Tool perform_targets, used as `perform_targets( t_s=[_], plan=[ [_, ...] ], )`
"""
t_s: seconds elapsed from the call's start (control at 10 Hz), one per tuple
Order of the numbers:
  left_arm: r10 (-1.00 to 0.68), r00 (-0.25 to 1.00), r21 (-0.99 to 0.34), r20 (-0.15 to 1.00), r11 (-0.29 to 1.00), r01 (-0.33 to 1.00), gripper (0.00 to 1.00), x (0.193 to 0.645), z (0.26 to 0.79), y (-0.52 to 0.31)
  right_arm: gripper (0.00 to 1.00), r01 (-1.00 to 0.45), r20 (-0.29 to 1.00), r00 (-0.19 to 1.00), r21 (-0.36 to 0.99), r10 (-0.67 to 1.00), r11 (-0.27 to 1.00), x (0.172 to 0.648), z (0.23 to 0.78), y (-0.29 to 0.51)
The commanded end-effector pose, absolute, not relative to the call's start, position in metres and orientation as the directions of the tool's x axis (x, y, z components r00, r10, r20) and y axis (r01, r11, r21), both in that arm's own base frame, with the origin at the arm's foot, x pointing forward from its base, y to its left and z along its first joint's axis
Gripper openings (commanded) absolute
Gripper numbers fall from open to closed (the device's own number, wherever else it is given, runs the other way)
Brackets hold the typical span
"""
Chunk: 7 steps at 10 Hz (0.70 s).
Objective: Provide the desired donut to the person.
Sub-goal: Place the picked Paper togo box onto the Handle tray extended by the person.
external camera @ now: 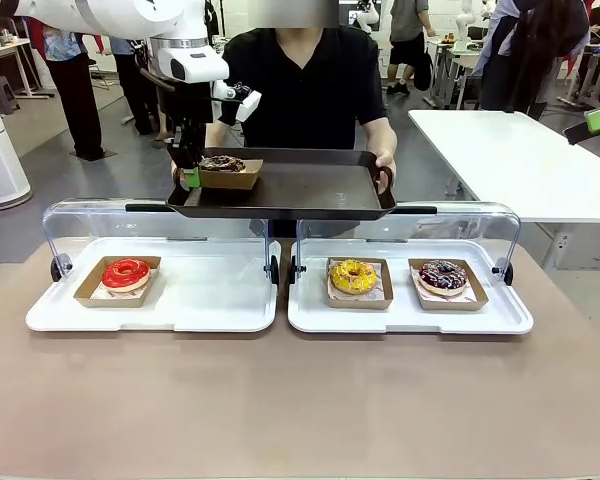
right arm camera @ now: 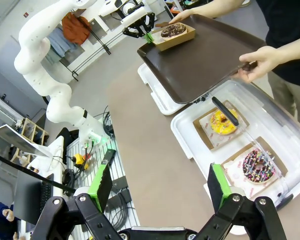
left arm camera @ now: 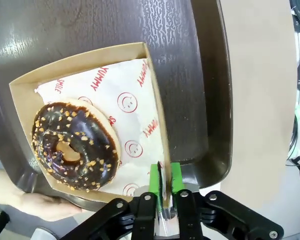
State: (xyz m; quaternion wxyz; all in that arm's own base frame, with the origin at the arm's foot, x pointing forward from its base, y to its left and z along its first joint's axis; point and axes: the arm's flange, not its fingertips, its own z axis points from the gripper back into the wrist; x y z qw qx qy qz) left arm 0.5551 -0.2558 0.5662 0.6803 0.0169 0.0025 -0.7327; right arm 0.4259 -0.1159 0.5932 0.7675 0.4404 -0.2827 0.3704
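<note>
An open workroom with a white table (external camera: 520, 150) lies beyond the brown bench (external camera: 300, 400). On the bench sit two white display cases (external camera: 210, 300), clear lids tipped back, holding red (external camera: 126, 272), yellow (external camera: 353, 275) and sprinkled (external camera: 442, 275) donuts. The person (external camera: 300, 90) holds a dark tray (external camera: 310, 185) above them. On it rests a carton (left arm camera: 85, 60) with the chocolate donut (left arm camera: 75, 145), its wall pinched by the left gripper (left arm camera: 160, 180). The right gripper (right arm camera: 160, 183) is spread wide.

The left arm (external camera: 190, 62) is glossy white with rounded links; the left jaws are black linked bars with silver screws and bright green pads (left arm camera: 175, 176). The right jaws are likewise black with green pads (right arm camera: 217, 186). The person (external camera: 300, 90) wears a plain black short-sleeved T-shirt.
</note>
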Motion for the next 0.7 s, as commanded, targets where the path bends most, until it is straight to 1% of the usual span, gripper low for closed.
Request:
perform_targets(
  t_s=[0.0, 0.2, 0.3, 0.5, 0.6],
  plan=[
    [-0.997, -0.079, 0.033, -0.01, -0.079, 0.996, 1.0, 0.5547, 0.5682, -0.2552, 1.0, -0.818, 0.766, 0.564, 0.465, 0.309, 0.339, 0.4261, 0.5936, -0.1157],
    [-0.997, -0.078, 0.021, -0.009, -0.079, 0.997, 1.0, 0.5531, 0.5656, -0.2543, 1.0, -0.818, 0.766, 0.564, 0.465, 0.309, 0.339, 0.4261, 0.5936, -0.1157],
    [-0.997, -0.082, 0.017, -0.005, -0.082, 0.996, 0.81, 0.5543, 0.5665, -0.2536, 1.0, -0.818, 0.766, 0.564, 0.465, 0.309, 0.339, 0.4261, 0.5936, -0.1157],
    [-0.997, -0.076, 0.018, 0.012, -0.075, 0.997, 1.0, 0.5522, 0.5687, -0.2502, 1.0, -0.818, 0.766, 0.564, 0.465, 0.309, 0.339, 0.4261, 0.5936, -0.1157],
    [-0.997, -0.077, 0.017, 0.015, -0.077, 0.997, 1.0, 0.5531, 0.5704, -0.2492, 1.0, -0.818, 0.766, 0.564, 0.465, 0.309, 0.339, 0.4261, 0.5936, -0.1157]
  ],
)
